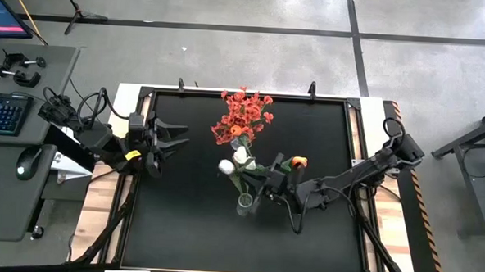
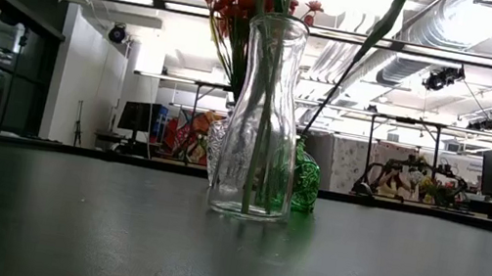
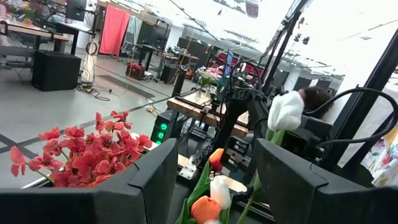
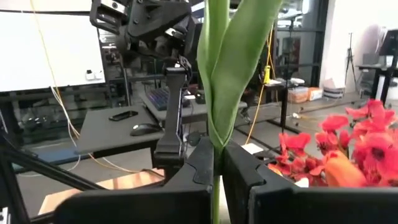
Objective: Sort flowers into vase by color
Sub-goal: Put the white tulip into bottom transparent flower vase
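Flowers and vases, as we count them

We count one bushy red spray (image 1: 242,115), two white tulips (image 3: 285,111) showing in the left wrist view, and two orange tulips (image 3: 206,209) there. In the low view we make out three vases: one clear glass vase (image 2: 262,121) in front, a green one (image 2: 305,179), and another clear one behind.

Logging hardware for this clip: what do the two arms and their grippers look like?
Both are dark, jointed arms with black cables looping alongside. The left arm carries a small yellow marking near its gripper, which has two slim pointed fingers. The right arm is black throughout; the right gripper has broad, flat dark fingers.
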### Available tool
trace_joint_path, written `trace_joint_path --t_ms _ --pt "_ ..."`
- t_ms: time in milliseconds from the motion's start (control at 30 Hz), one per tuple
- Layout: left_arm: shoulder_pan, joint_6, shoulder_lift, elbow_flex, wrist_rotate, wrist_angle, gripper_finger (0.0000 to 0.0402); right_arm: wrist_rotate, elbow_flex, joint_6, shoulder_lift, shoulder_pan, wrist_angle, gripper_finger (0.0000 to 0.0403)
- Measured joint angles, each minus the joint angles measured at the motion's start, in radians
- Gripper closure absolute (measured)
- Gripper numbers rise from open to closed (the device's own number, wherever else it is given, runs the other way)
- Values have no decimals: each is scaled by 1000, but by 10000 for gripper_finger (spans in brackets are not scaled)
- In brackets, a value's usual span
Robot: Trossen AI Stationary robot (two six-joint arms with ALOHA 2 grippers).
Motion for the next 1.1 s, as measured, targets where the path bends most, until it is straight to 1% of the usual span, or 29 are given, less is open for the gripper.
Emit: trace_joint_path --t_ms 167,333,533,700,933,1033,1100 --pt "0 0 -9 0 0 0 202 65 0 21 0 38 -21 403" --pt "0 1 -19 0 0 0 202 150 -2 -20 -2 69 -28 403" --pt "0 18 -25 0 0 0 202 154 -2 -15 -15 71 -31 403" --pt "0 19 -25 0 0 0 202 148 -2 64 -14 82 -48 403" --pt "0 19 -25 0 0 0 202 148 -2 -81 -14 112 134 403" --pt "0 19 -25 0 0 1 202 168 -2 -120 -21 131 145 403" --pt "0 19 -25 0 0 1 202 203 -2 -122 -25 138 126 403"
